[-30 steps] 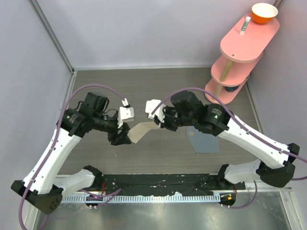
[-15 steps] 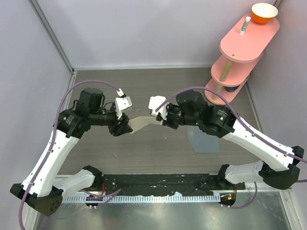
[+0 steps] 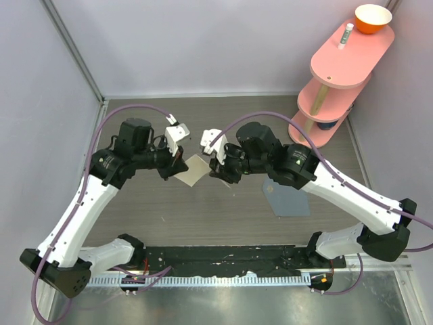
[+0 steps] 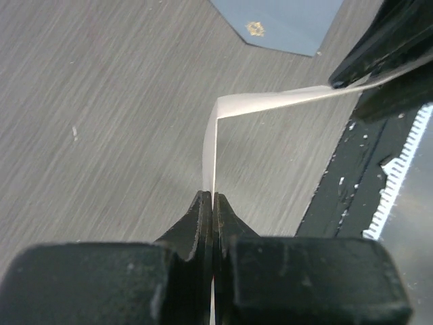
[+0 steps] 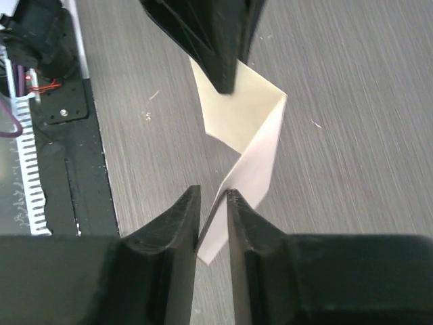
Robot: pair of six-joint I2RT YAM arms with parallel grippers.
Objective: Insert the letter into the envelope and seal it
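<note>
Letter (image 3: 195, 170) is hanging bent into a sharp fold above the table (image 3: 230, 217), stretching between my two arms near the middle. My left gripper (image 4: 212, 202) is pinching one edge of it with its jaws pressed fully together, the sheet rising straight out of the tips and then kinking over towards the right arm. My right gripper (image 5: 213, 196) is standing with its jaws a narrow way apart, the opposite corner of the sheet sitting in the gap, and I am not seeing them clamping it. The envelope (image 3: 291, 203) is lying flat on the table off to the right, partly beneath my right forearm and well apart from the letter
</note>
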